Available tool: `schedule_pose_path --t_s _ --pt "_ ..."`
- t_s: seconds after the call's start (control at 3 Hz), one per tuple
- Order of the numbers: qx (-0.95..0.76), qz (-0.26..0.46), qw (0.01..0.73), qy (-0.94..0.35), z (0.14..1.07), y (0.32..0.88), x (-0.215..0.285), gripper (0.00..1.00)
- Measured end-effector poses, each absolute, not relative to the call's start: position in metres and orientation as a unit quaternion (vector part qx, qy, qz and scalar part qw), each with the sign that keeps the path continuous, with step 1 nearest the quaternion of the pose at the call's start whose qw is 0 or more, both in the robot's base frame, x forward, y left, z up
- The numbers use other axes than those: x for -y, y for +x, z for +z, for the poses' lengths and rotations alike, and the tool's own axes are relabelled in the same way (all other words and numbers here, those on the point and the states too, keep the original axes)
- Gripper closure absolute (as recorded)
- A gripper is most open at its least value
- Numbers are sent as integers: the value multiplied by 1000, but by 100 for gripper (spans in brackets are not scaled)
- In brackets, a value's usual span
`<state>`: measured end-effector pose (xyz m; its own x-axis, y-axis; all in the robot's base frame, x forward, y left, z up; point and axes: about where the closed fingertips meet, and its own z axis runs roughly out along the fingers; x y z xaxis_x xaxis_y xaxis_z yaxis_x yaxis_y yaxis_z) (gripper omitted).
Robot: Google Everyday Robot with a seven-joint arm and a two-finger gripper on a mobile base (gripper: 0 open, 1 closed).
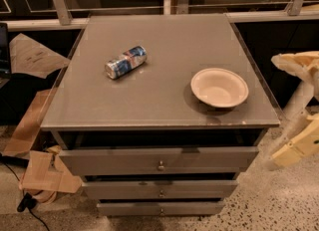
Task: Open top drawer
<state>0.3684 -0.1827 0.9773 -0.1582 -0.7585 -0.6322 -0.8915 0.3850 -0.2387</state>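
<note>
The top drawer point(124, 159) is the widest grey front, just under the cabinet's top, with a small round metal knob point(161, 166) at its centre. A dark gap shows between its upper edge and the cabinet top; its inside is not visible. My gripper point(298, 145) is the cream-coloured part at the right edge of the view. It hangs beside the cabinet's right front corner above drawer height, apart from the drawer and well right of the knob.
Two narrower drawer fronts point(159, 189) sit below the top one. On the cabinet top point(164, 95) lie a can point(125, 61) on its side and a white bowl point(219, 87). Cardboard scraps point(40, 175) and a cable lie on the floor at left.
</note>
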Motion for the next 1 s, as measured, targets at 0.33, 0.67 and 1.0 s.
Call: schedule_pose_path --t_s 0.33,0.67,1.0 --pt "-741 132 377 -540 971 354 172 0" --pt "-717 188 391 -545 960 353 152 0" --pt "-689 246 391 -558 943 367 130 0"
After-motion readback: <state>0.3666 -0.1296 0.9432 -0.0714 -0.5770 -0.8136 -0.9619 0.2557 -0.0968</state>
